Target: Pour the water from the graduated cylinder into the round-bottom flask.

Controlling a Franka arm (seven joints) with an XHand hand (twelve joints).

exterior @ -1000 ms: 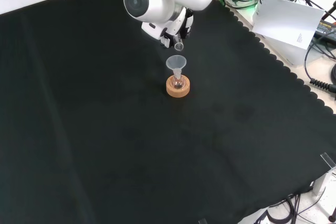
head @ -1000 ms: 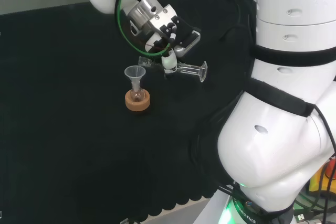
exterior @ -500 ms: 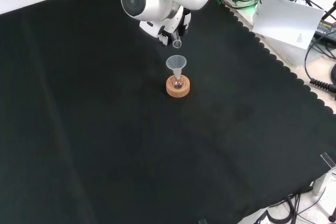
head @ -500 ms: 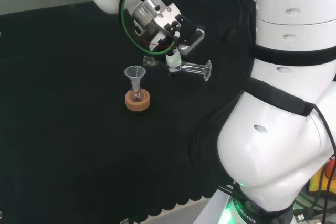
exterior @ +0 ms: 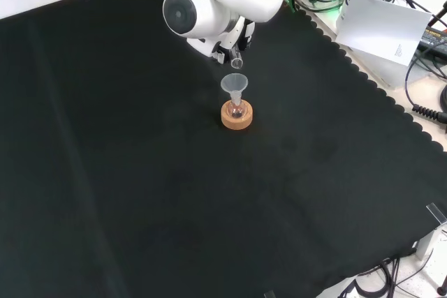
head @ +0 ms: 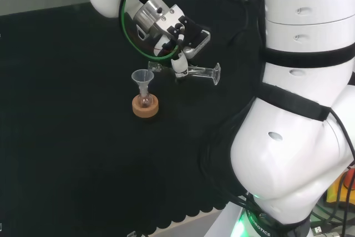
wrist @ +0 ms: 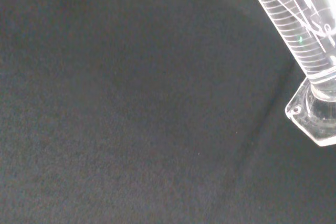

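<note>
A small round-bottom flask (head: 145,101) sits in a cork ring (head: 145,107) with a clear funnel (head: 142,77) in its neck. My hand (head: 180,40) is shut on a clear graduated cylinder (head: 195,71), held about level, its foot to the right in the head view and its mouth (head: 153,67) just right of and above the funnel rim. In the front view the cylinder's mouth (exterior: 237,63) hangs just above the funnel (exterior: 235,85) and the flask's cork ring (exterior: 237,116). The wrist view shows the cylinder's ruled tube (wrist: 294,24) and its hexagonal foot (wrist: 314,120). No stream of water is visible.
Black cloth (exterior: 140,193) covers the bench, with a scalloped edge at the front view's right. Beyond that edge lie cables and a white box (exterior: 384,26). The arm's white links (head: 299,137) stand at the head view's right.
The hand and cylinder drew away from the funnel half a second ago, then came back toward it. The cylinder's mouth is again close above the funnel rim.
</note>
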